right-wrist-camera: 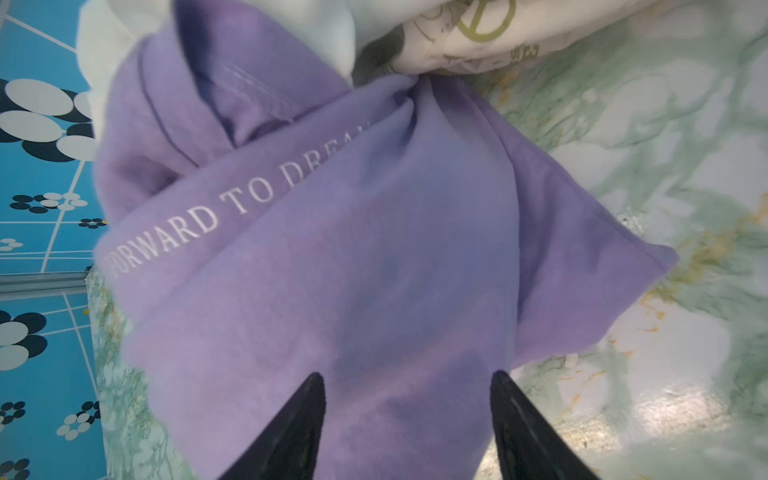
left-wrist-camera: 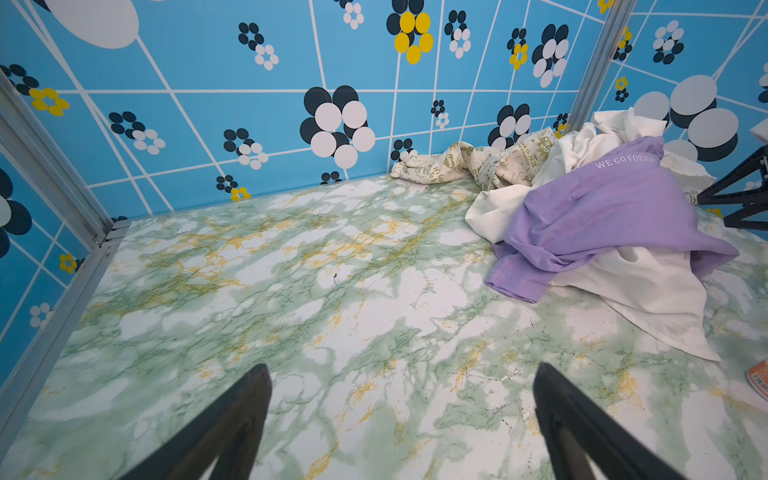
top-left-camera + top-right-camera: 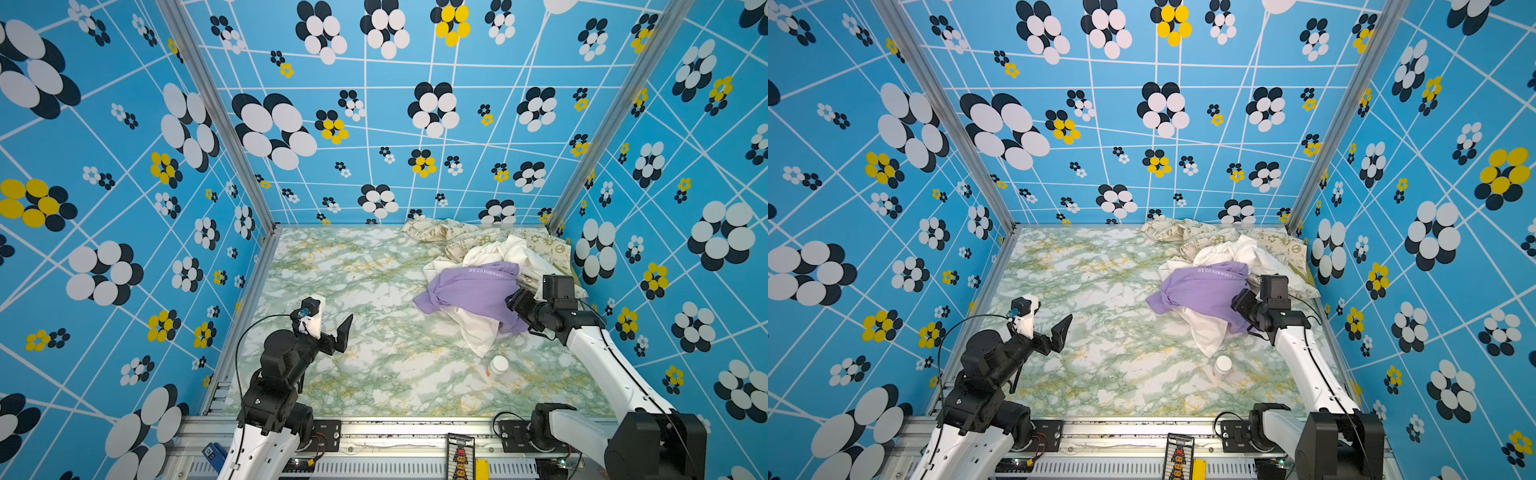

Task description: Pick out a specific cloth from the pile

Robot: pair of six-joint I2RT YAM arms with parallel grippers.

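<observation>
The right gripper [image 1: 405, 376] is down on the pile with its two black fingers partly apart, not clamped together. The cloth [image 1: 374, 249], a lavender-purple garment, lies straight ahead of the fingertips and fills the gap between them. The fabric there looks smooth, with no pinched fold showing, so the tool looks released against the cloth rather than grasping it. Just beyond the tips a line of white lettering [image 1: 199, 224] runs slantwise across the purple fabric. Farther ahead of this gripper a cream cloth with olive-green prints [image 3: 457, 239] is bunched against the far wall, and a plain white cloth [image 3: 482, 328] lies under and around the purple one, one corner trailing back beside the gripper onto the marbled green table [image 3: 353, 291]. Off to the left of the right gripper and its forearm, nearer the front edge, a small white-capped bottle [image 3: 496, 365] lies on its side on the table, apart from the pile. The left gripper [image 2: 401, 368] hangs over bare table with its fingers spread wide and nothing between them. From it the cloth is well apart, ahead and off toward the right arm's side, draped on top of the heap in both top views.
</observation>
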